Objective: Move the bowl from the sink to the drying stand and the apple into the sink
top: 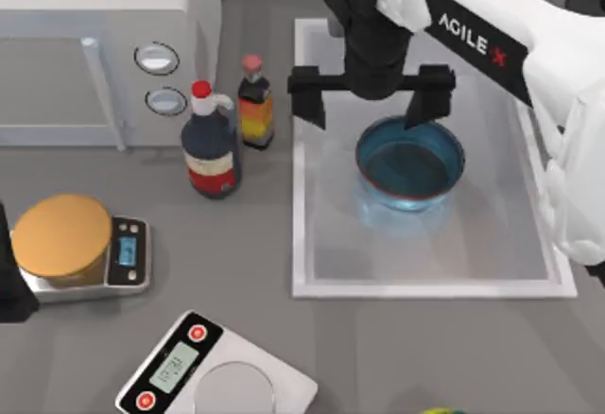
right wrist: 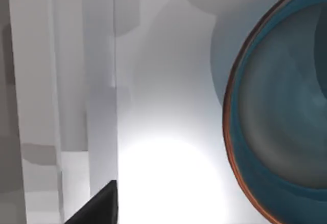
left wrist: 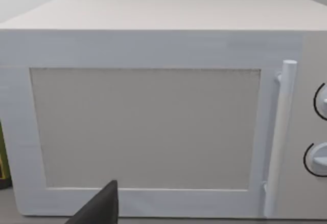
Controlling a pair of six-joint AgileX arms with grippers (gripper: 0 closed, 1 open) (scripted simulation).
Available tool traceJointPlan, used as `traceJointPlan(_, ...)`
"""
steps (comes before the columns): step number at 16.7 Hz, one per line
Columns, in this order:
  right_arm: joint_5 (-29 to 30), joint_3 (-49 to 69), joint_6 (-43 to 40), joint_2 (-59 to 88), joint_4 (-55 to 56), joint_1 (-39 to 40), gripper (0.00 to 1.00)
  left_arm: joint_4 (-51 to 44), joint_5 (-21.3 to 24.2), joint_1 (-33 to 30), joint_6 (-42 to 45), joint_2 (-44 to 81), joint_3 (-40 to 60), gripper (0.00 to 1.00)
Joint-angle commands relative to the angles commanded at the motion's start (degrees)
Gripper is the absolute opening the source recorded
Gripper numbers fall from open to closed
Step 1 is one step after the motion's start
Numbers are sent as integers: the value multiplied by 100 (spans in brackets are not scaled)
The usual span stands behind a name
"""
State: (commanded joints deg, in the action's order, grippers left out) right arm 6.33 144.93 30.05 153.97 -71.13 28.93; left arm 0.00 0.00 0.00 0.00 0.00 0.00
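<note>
Overhead, right hand (top: 371,99) spread above glossy round bowl (top: 410,163) in sink (top: 321,244).

We see even, bright light; soft shadows fall beside the bottles (top: 210,145) on the counter (top: 246,263). A white glare patch blooms on the sink (right wrist: 163,178) floor.

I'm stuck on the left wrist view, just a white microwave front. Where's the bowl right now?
Observer: The bowl sits in the sink, toward its far half.
Operator: Is any arm near it?
Observer: Yes, the right pincer hangs open over the bowl's far rim, one finger above the rim, the other outside it.
Operator: Anything beside the sink?
Observer: Two bottles stand at its left, near the microwave.
</note>
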Motion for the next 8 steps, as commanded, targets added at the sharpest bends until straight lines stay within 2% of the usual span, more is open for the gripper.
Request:
traceJointPlan(4, -25, -56, -195, 493, 574, -186, 100, 0, 0, 0, 0, 0, 0, 100)
traceJointPlan(8, 7, -132, -57, 974, 1102, -51, 100, 0, 0, 0, 0, 0, 0, 100)
